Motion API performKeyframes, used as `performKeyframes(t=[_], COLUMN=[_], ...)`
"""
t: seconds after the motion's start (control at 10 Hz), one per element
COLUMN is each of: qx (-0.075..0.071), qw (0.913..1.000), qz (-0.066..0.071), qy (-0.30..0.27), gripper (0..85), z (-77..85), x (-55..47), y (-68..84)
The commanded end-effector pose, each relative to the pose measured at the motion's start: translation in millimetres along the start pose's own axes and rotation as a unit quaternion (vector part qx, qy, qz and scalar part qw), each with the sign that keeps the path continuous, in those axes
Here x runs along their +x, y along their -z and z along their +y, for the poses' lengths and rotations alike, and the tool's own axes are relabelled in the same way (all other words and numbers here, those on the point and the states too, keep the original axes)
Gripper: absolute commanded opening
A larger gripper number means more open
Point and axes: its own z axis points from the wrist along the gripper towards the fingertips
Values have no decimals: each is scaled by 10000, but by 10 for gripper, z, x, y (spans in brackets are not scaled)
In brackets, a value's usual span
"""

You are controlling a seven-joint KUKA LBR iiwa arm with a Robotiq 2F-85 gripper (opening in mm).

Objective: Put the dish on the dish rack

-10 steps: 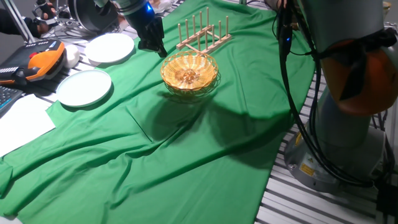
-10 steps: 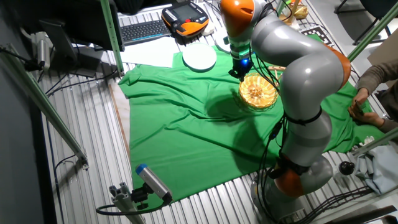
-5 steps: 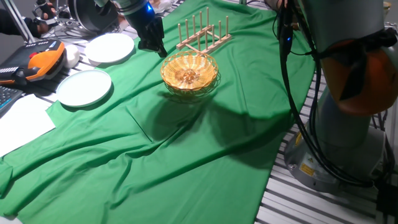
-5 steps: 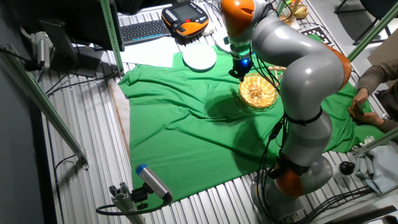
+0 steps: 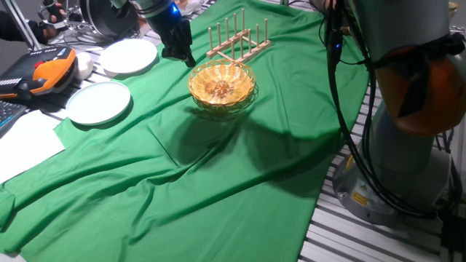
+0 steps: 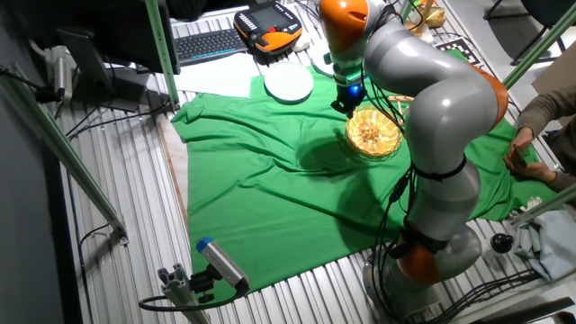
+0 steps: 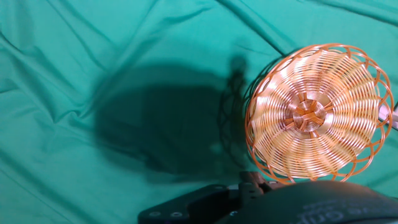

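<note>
Tool (image 5: 191, 61) is lined up with the dish's (image 5: 222, 84) rim, on the side facing the two white plates (image 5: 98, 102). Reads as an edge approach: wicker bowl is too wide to span, so the rim is the only graspable part.

Jaw state: shut. Fingertips are visible below the tool body in both fixed views but fall outside the hand view, which only shows dark housing at the bottom edge. Rim contact unconfirmed; cannot tell whether it's touching, clamped or clear of it.

Dish sits flat, open side up, on the green cloth (image 5: 218, 167) covering the desk, just beyond the tool. In the hand view it's off to the right of the tool (image 7: 314, 115), not centred.

Dish rack (image 5: 239, 42) stands just past the dish on the far side, pegs upright, slots empty. Dish not racked yet; it'll need tipping on edge to slot between pegs.
</note>
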Motion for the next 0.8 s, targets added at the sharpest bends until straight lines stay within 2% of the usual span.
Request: performKeyframes(t=[0.0,0.3,0.4,0.5,0.6,0.7], qx=[-8,-15,100,306,337,306], qw=[10000,10000,9986,9954,9927,9911], qz=[-10,-82,-512,-892,-1114,-1161], qy=[25,38,32,-143,-316,-580], gripper=[0,0,0,0,0,0], z=[0,0,0,0,0,0], x=[0,0,0,0,0,0], y=[0,0,0,0,0,0])
